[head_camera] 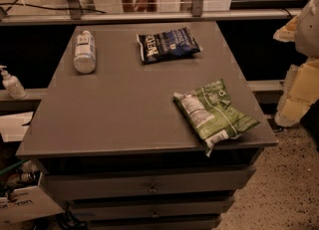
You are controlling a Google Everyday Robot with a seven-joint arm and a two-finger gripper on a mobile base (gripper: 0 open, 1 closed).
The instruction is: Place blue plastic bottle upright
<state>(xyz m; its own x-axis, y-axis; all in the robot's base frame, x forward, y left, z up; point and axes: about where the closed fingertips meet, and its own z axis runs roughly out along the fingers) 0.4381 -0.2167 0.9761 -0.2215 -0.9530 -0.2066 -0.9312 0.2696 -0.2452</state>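
The blue plastic bottle (84,51) lies on its side close to the far-left corner of the tabletop (114,119). Its length runs roughly along the left edge, with the narrower end toward the far edge. It lies just inside the left edge, with bare surface all round it.

A dark blue snack bag (168,45) lies flat near the middle of the far edge, well apart from the bottle. A green snack bag (214,114) lies by the near-right corner. Its right side comes close to the right edge, and its lowest corner reaches the near edge and seems to poke slightly past it.

Between these three things the whole middle and near-left part of the tabletop is bare (the widest open stretch runs from the bottle down to the near edge). Drawers (149,186) sit under the near edge.

The gripper (310,22) shows as a pale shape at the right border of the camera view. It is out beyond the tabletop's right edge, level with its far end, and well apart from the bottle. It is wide open, and it holds nothing that can be made out.

A white pump dispenser (11,83) stands upright on a lower ledge off the left edge.
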